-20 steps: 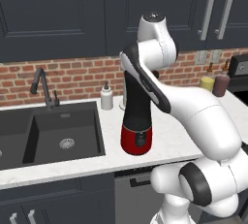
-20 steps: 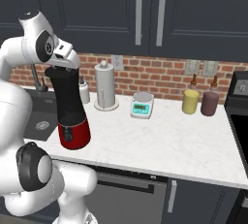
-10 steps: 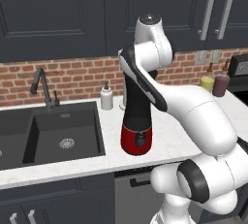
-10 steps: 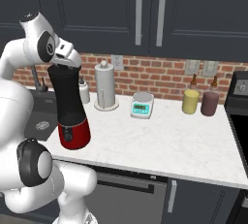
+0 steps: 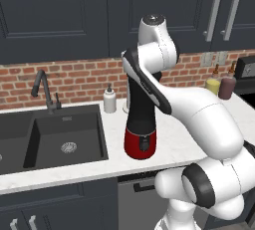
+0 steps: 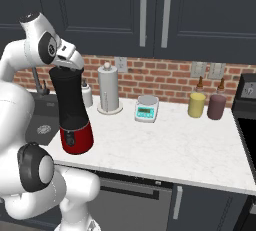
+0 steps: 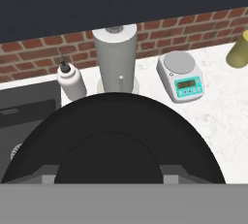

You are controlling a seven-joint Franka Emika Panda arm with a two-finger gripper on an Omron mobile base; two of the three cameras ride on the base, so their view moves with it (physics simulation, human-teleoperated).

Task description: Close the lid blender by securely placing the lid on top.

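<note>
The blender [image 6: 70, 100] stands near the counter's front edge, a tall black jar on a glossy red base [image 5: 142, 144]. The lid [image 7: 111, 121], a round black disc with a raised centre, lies right under the hand in the hand view. It sits level with the jar's top. My gripper [image 6: 66, 68] is pressed down onto the jar's mouth, and its fingers flank the lid's raised centre [image 7: 109, 162], shut on it. My own arm hides the jar's rim in the left base view.
Behind the blender stand a paper towel holder [image 6: 109, 87], a white-and-teal scale [image 6: 146, 108] and a soap dispenser [image 5: 109, 99]. The sink [image 5: 60, 134] with its faucet [image 5: 42, 87] lies to the left. A yellow bottle [image 6: 197, 104] and a dark one [image 6: 216, 106] are far right.
The arm's upper joints have shifted slightly sideways. The hand stays on the top of the jar and the blender has not moved.
</note>
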